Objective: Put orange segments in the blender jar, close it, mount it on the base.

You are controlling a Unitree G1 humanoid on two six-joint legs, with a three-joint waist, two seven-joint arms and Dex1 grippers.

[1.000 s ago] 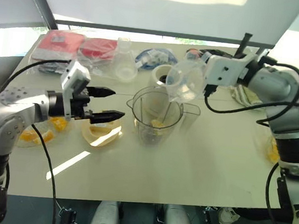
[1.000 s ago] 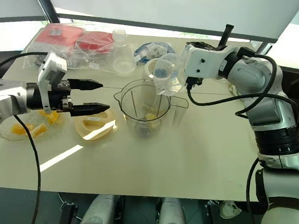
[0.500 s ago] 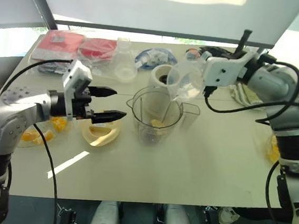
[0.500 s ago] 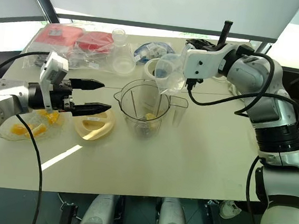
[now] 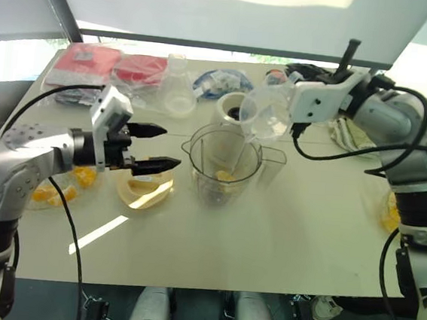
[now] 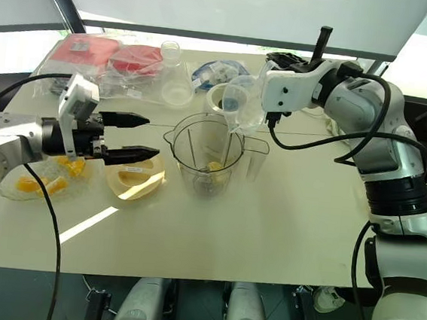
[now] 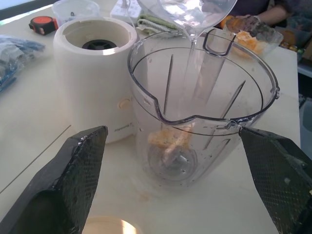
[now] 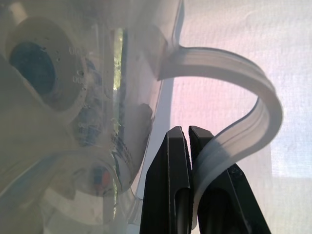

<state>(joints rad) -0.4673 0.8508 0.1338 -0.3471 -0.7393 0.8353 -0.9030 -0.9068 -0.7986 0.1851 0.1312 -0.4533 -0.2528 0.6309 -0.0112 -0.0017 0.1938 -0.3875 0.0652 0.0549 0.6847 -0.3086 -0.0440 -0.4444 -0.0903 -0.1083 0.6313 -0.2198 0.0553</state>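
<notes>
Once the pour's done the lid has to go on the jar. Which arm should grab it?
Left, probably. The left gripper is open and empty, just above the pale yellow lid beside the blender jar. The right gripper is shut on the clear measuring cup's handle.

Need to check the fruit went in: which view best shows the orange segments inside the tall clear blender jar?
The left wrist view: it looks down into the tall clear blender jar, orange segments at the bottom. Both eye views show a small yellow patch through its wall.

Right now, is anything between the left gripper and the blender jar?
No. The left gripper, fingers open, faces the blender jar across bare table. The clear cup held by the right gripper tips above the jar's mouth.
</notes>
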